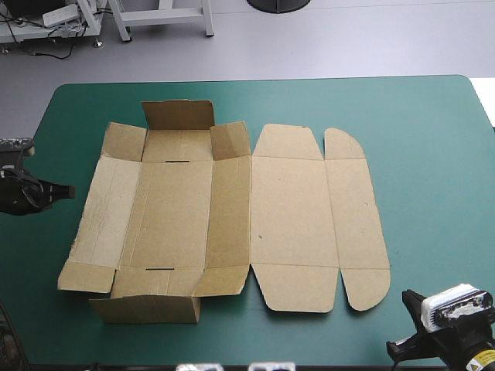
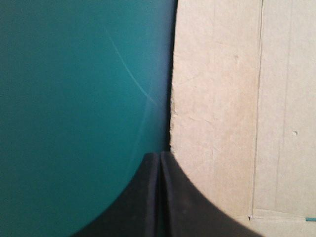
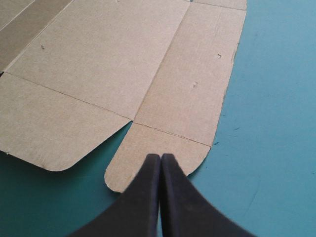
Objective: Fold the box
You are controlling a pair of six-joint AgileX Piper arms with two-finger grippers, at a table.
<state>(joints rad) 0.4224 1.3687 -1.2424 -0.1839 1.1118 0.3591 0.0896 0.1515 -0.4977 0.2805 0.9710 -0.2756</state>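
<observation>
Right jaws, pressed together, are sitting half cut off at the frame's lower right; left jaws, also together, are pointing at the box (image 1: 290,216) from the frame's left edge.

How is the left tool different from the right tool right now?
The left tool sits at the box's long left edge, about halfway along the table's left side. The right tool sits by the table's near edge, at the box's near right corner. The left tool's tip meets a straight edge, while the right tool's tip points at a rounded flap. Both are shut and hold nothing.
</observation>
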